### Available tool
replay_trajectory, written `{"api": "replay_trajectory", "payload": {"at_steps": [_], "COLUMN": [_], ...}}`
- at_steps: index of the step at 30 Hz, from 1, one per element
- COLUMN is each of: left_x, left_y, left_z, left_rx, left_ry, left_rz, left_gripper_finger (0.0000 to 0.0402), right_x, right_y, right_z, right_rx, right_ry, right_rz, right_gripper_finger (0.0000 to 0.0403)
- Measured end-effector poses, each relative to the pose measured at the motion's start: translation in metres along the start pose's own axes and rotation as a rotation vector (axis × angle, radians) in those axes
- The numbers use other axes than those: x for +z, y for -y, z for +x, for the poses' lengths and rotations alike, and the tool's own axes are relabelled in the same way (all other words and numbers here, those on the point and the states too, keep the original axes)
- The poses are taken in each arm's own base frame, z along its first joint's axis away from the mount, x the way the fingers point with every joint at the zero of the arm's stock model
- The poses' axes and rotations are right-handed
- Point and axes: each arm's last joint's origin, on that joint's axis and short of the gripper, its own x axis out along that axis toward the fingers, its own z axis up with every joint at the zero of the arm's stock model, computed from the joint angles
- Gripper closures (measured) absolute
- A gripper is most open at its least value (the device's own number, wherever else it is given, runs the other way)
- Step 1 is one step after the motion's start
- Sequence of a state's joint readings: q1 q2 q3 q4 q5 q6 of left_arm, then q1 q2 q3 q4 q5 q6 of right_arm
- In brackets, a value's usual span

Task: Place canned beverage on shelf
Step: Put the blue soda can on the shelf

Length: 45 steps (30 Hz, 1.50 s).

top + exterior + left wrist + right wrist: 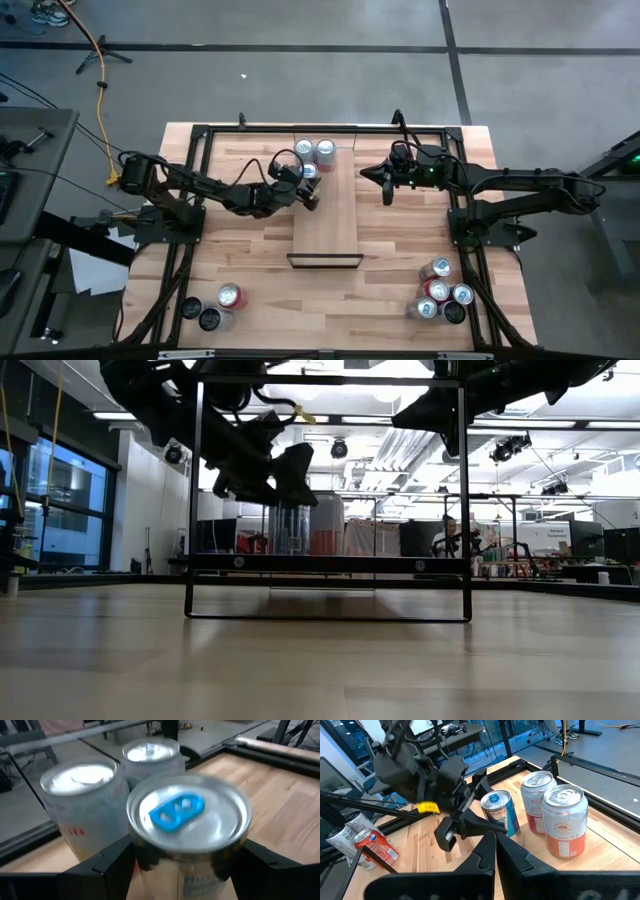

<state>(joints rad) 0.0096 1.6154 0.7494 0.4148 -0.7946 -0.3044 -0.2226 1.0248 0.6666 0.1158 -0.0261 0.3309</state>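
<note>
1. High view: a butcher-block tabletop (250, 270) carries the shelf (328, 215), a narrow plank running to the far edge.
2. At its far end a blue-tabbed can (187, 827) stands upright beside two orange-and-white cans (563, 820).
3. Left gripper (312, 192) straddles the blue-tabbed can, fingers parted, no squeeze evident.
4. Right gripper (386, 189) hovers clenched, empty, beside the shelf.
5. Grey concrete floor (300, 60) surrounds the table.

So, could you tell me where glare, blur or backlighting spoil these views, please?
Left wrist view: the blue-tab can between the left end effector's fingers looks soft and smeared, and glare whitens the lids of the two cans behind. Low view: bright ceiling lights leave the arms and the shelf frame as dark silhouettes. High view: evenly lit, soft shadows. Right wrist view: the cans are sharp.
</note>
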Motion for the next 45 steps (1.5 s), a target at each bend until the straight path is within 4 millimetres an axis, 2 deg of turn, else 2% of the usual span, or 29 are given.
{"api": "replay_trajectory", "payload": {"at_steps": [7, 20, 24, 30, 41, 45], "left_x": [0.022, 0.039, 0.045, 0.057, 0.075, 0.078], "left_y": [-0.009, -0.020, -0.023, -0.027, -0.036, -0.038], "left_z": [-0.012, -0.029, -0.034, -0.045, -0.064, -0.068], "left_rx": [-0.007, -0.058, -0.074, -0.097, -0.125, -0.130], "left_ry": [0.046, 0.034, 0.050, 0.091, 0.158, 0.169], "left_rz": [0.028, 0.031, 0.016, 0.121, 0.069, 0.056], "left_gripper_finger": [0.0096, 0.0008, 0.0003, 0.0002, 0.0002, 0.0002], "right_x": [0.000, 0.000, 0.000, 0.000, 0.001, 0.004], "right_y": [0.000, 0.000, 0.000, 0.000, 0.000, -0.001], "right_z": [0.000, 0.000, 0.000, 0.000, 0.000, 0.000], "right_rx": [0.000, 0.000, 0.000, 0.000, 0.004, 0.015], "right_ry": [0.000, 0.000, 0.000, 0.000, 0.013, 0.038], "right_rz": [0.001, 0.001, 0.001, 0.001, 0.004, 0.068], "right_gripper_finger": [0.0403, 0.0403, 0.0403, 0.0403, 0.0403, 0.0403]}}
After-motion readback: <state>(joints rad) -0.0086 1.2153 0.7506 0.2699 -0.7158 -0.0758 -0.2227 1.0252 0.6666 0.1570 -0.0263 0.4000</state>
